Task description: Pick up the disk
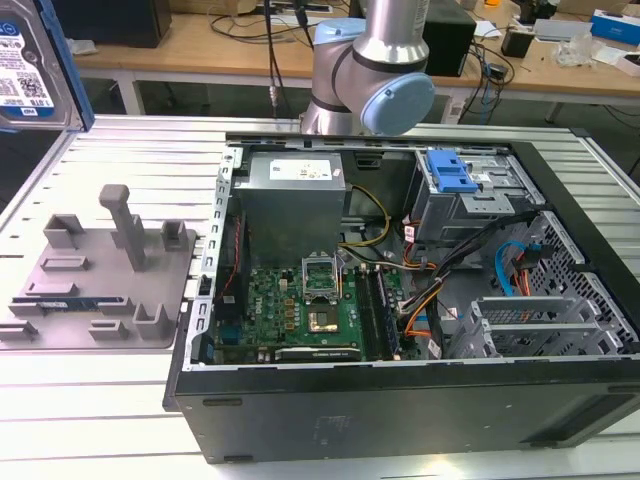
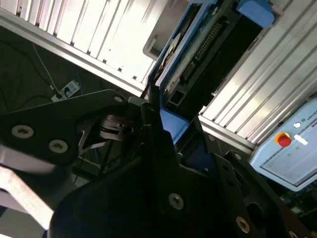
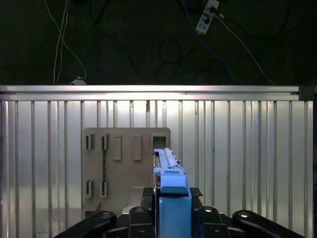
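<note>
Disk point(image 1: 28, 65) is off the table, raised high at the exterior view's far left, its white-and-blue label facing the camera and a blue frame along its edge. In the first wrist view the disk point(image 3: 171, 193) is seen edge-on, standing between the gripper point(image 3: 172, 218) fingers, which are closed against its two flat sides; the blue frame end points at the camera. In the second wrist view the disk point(image 2: 198, 54) runs away from the gripper point(image 2: 171, 131), connector edge exposed.

Below the held disk in the first wrist view lies the grey fixture point(image 3: 126, 166) on the slatted metal table point(image 3: 247, 148). In the exterior view the fixture point(image 1: 100, 275) sits on the table point(image 1: 90, 400) just left of the open computer case point(image 1: 400, 300). Arm point(image 1: 375, 70) stands behind the case.
</note>
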`<state>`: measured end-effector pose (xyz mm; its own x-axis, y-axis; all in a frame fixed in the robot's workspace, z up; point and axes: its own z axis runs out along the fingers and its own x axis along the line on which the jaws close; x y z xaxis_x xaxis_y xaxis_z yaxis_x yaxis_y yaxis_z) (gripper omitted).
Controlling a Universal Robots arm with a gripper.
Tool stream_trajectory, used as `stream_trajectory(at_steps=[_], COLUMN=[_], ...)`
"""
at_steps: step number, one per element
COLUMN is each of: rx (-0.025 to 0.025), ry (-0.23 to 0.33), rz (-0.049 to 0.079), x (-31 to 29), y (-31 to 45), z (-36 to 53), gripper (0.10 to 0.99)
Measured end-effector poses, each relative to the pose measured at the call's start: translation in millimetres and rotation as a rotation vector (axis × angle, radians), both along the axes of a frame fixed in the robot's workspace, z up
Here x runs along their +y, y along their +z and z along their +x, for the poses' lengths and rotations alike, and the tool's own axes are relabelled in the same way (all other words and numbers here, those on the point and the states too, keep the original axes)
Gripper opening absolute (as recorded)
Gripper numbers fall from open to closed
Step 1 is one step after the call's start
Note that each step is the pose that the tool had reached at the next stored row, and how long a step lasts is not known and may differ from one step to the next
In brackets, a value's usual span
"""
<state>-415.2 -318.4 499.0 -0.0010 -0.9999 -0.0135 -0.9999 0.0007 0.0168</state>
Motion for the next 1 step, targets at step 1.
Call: stream_trajectory(at_steps=[1], rx=[0.0001], ry=[0.0], rz=[0.0], x=[0.0], y=[0.1], z=[0.0], gripper=[0.365])
